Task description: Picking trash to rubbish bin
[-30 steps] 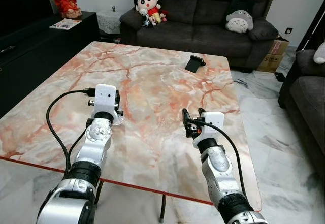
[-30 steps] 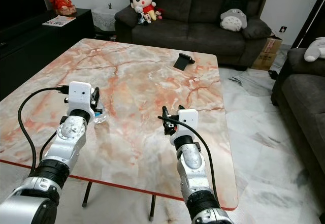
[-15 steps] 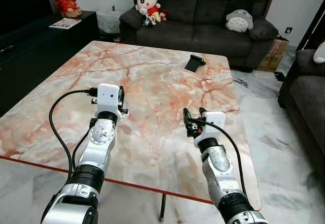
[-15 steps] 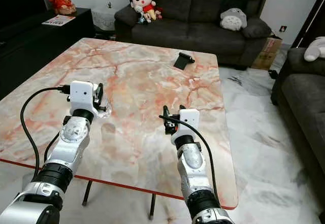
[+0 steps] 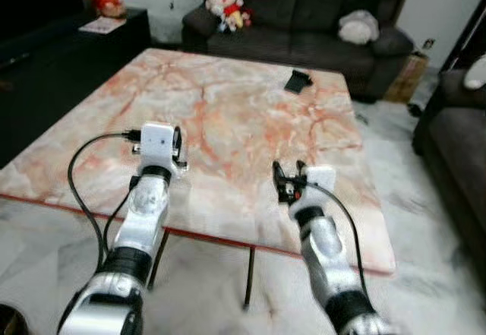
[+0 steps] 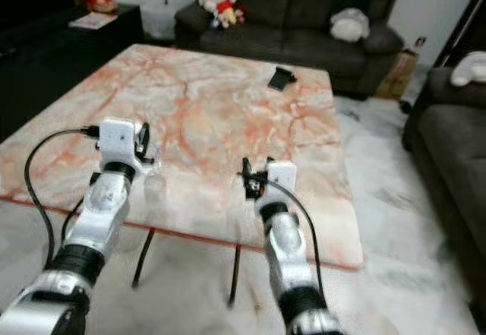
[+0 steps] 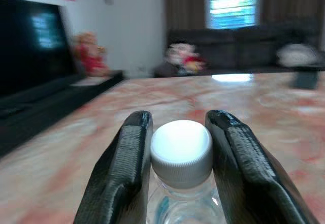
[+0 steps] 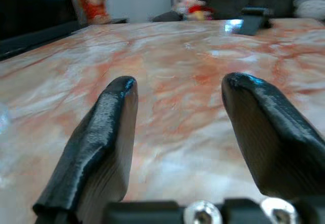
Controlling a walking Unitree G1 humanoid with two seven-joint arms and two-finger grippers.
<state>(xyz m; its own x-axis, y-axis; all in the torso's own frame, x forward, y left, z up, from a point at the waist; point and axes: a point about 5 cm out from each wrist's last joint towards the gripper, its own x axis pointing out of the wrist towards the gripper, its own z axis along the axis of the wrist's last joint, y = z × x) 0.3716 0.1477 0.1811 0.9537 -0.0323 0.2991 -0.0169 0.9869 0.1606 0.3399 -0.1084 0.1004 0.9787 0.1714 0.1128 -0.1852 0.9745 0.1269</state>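
Holding clear plastic bottle (image 7: 180, 181) by white cap (image 7: 181, 144), left gripper (image 7: 180, 148) squeezes tight, lower middle of frame. Right gripper (image 8: 177, 107) wide, nothing inside. Bottle smooth; could slip out while robot walks to bin.

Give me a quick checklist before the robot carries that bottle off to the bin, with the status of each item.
1. Left end effector closed on the plastic bottle at the neck, a finger on each side of the white cap: ok.
2. Bottle lifted off the marble table: cannot tell; the arm hides it in the head views.
3. Right end effector open and holding nothing, over the table: ok.
4. Rubbish bin located: cannot tell; only a dark round rim shows on the floor, too little to identify.
5. Head views sharp enough to steer by: not ok, blurred.
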